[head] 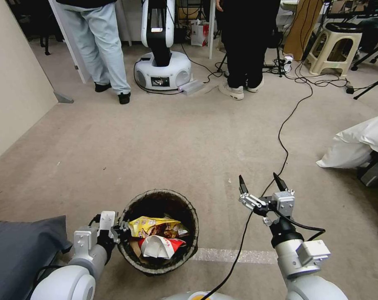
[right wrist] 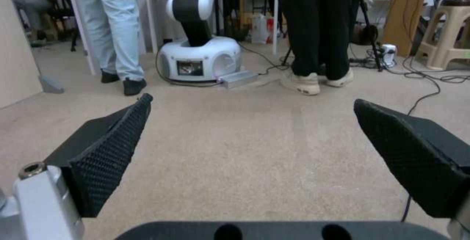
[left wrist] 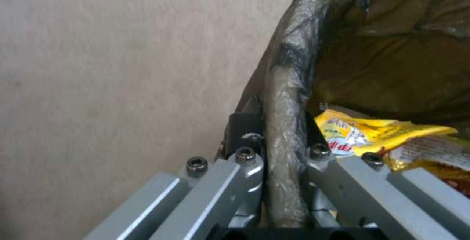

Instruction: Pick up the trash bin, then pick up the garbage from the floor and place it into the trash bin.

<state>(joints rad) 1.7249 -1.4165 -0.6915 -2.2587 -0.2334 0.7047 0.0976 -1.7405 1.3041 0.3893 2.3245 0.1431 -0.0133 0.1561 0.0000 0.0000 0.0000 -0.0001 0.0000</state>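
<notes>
The trash bin, round with a dark bag folded over its rim, is at the bottom centre of the head view. My left gripper is shut on its left rim; the left wrist view shows the bag-covered rim pinched between the fingers. Garbage lies inside the bin: a yellow snack wrapper and a crumpled red-and-white paper cup. To the right of the bin my right gripper hangs above the carpet, open, with nothing between its black fingers.
A black cable runs across the carpet past the right gripper. A white pillow lies at the right, a grey cushion at the lower left. Another robot's white base, two standing people and a plastic stool are at the back.
</notes>
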